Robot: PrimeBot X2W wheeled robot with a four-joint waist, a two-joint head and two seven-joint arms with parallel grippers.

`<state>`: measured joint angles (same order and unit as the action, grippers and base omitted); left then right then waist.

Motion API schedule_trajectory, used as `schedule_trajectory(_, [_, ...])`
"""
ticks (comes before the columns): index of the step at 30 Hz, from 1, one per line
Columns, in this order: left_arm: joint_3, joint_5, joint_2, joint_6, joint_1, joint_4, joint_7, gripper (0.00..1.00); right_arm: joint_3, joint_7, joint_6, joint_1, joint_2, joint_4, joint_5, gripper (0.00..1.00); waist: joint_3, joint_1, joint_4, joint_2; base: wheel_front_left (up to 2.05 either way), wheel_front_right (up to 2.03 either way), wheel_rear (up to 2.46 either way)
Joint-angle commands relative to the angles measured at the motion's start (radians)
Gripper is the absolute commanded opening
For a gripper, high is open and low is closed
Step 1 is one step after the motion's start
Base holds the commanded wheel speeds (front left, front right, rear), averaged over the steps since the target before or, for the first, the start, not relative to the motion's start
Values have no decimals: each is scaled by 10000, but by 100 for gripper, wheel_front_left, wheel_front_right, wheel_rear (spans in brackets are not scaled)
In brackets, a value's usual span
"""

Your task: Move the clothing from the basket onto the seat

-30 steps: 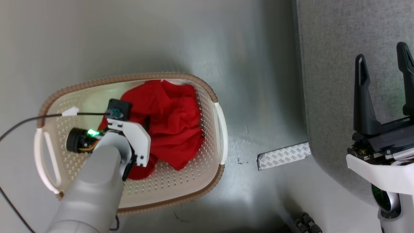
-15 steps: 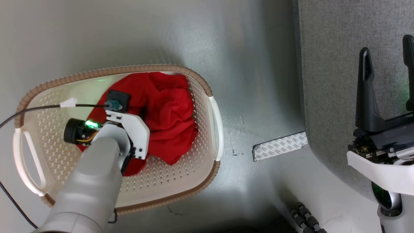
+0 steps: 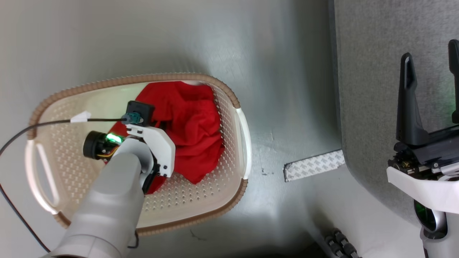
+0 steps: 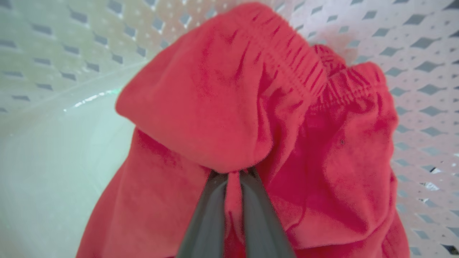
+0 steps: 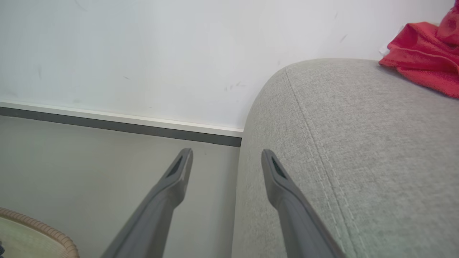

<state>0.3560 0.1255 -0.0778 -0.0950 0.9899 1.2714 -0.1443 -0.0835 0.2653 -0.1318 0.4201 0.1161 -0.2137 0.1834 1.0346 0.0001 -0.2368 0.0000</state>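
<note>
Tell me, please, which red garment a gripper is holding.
The clothing in the basket: the left gripper is shut on a fold of it. The other garment lies on the seat, untouched.

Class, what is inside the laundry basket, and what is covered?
Red clothing lies crumpled in the basket, a fold pinched by the left end effector. The left arm covers part; anything beneath the fabric is hidden.
</note>
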Motion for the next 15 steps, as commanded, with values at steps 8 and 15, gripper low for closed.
schedule_trajectory(8, [-163, 806, 169, -274, -474, -123, -786, 0, 145, -13, 22, -182, 54, 392, 79, 100, -1265, -1, 390, 0, 0, 0, 0])
schedule_trajectory(15, [-195, 1573, 234, -359, -1355, -746, -1137, 0, 286, -13, 22, -541, 148, 808, 165, 100, -2556, -1, 666, 0, 0, 0, 0])
